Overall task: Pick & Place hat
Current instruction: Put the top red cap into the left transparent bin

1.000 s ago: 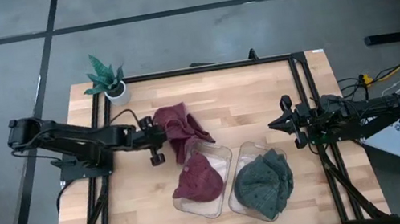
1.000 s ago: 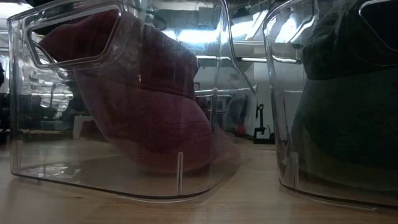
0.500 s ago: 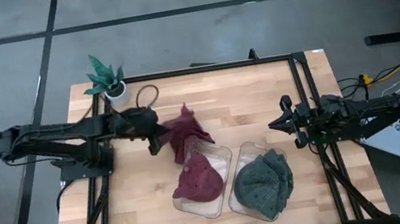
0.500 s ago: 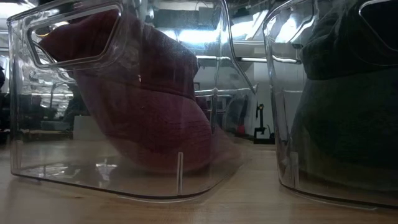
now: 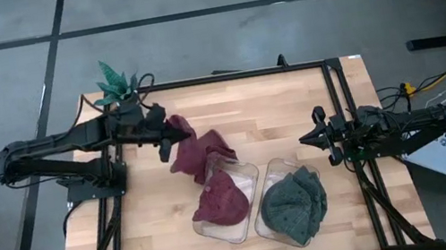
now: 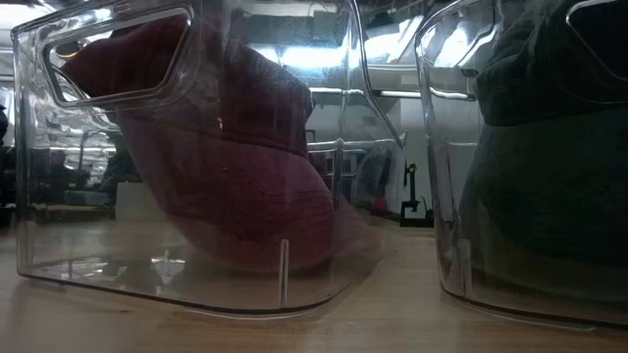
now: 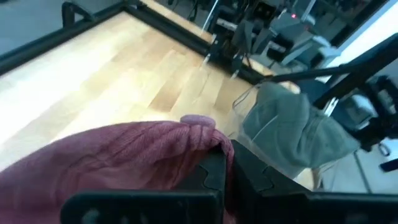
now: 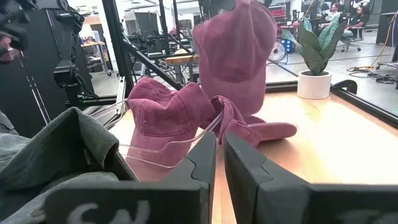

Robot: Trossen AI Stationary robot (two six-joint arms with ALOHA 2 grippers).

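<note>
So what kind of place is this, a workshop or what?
Most likely a robotics lab or workshop. A wooden table edged by a black metal frame stands on a grey concrete floor marked with dark lines, and past the potted plant are equipment stands, cables and people at desks.

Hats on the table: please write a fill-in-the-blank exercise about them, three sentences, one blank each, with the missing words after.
1. The left end effector is shut on a ____ hat that hangs above the table.
2. The green hat lies in a clear ____.
3. The right end effector holds ____.

Missing words: red; bin; nothing
</note>
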